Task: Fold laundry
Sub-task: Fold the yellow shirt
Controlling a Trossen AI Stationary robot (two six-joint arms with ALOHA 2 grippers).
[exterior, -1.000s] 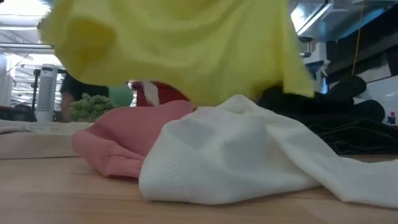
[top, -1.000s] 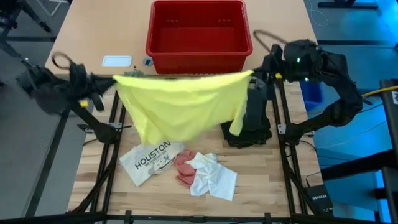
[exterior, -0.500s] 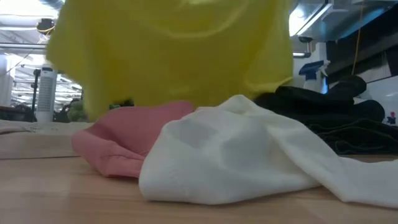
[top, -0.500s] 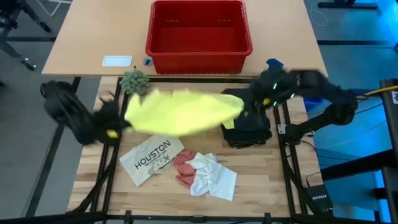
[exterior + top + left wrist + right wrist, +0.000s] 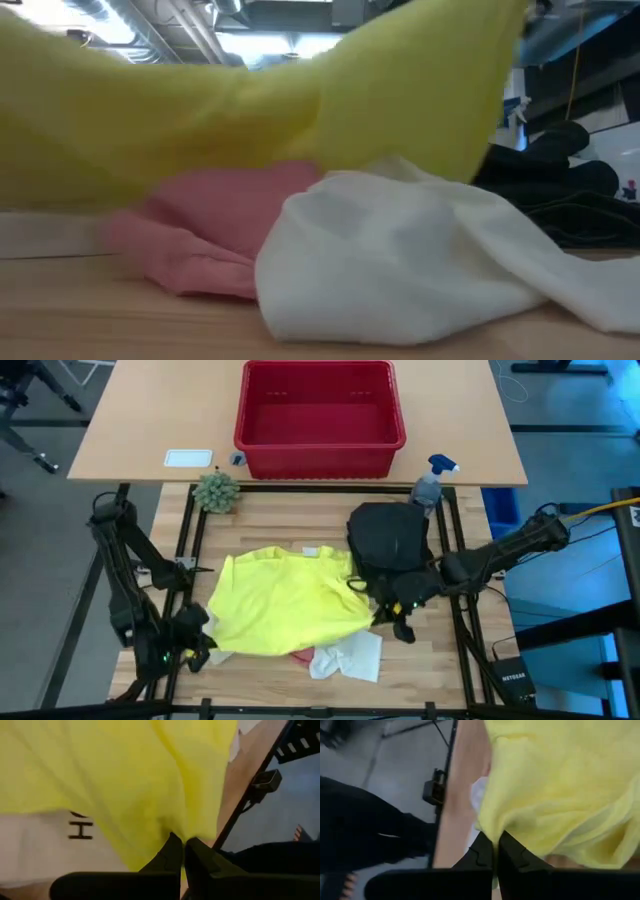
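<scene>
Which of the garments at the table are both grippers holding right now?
The yellow T-shirt: the left gripper and the right gripper each pinch one of its edges. The black trousers, pink cloth and white cloth lie ungripped.

The yellow T-shirt (image 5: pixel 290 605) was held spread out above the middle of the table (image 5: pixel 290 525), hiding part of the near half, with the white cloth (image 5: pixel 350 656) poking out at its near edge. The black trousers (image 5: pixel 388 540) blocked the right side. Bare wood stayed open behind the shirt (apart from a small green plant (image 5: pixel 216 491) and a spray bottle (image 5: pixel 431 480)), up to the red basket (image 5: pixel 318 415).
</scene>
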